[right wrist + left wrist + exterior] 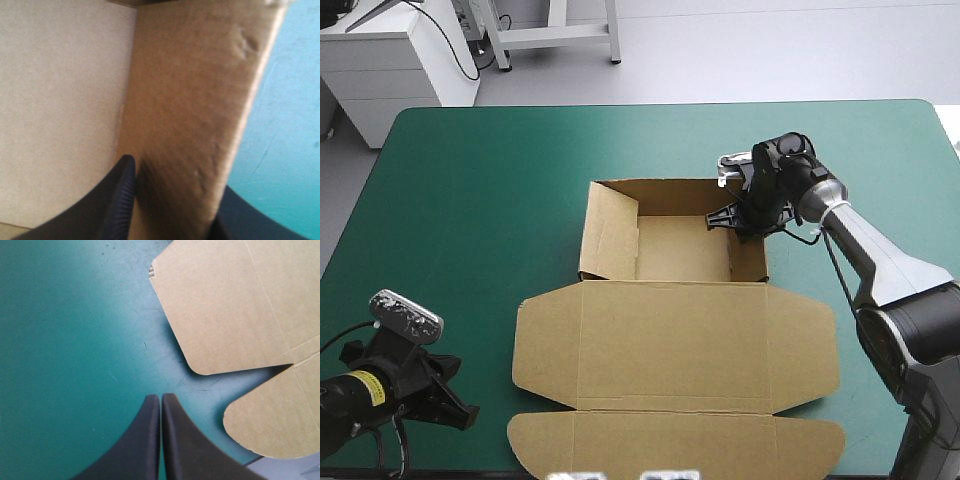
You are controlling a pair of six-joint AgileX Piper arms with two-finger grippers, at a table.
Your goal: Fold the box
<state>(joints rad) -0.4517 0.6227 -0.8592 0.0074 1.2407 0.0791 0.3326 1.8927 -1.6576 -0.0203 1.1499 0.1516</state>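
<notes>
Brown box (pixel 675 335), lid flat, right jaws closing around its right wall, left jaws pressed together above near-left table (pixel 470 200)

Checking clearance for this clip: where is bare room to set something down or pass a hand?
Bare teal-green cover: a wide patch left of the box, and a band between its far wall and the table's far edge. Crowded: the tray's right wall, straddled by the right gripper, and the near-left corner beside the lid, taken by the shut left gripper.
</notes>
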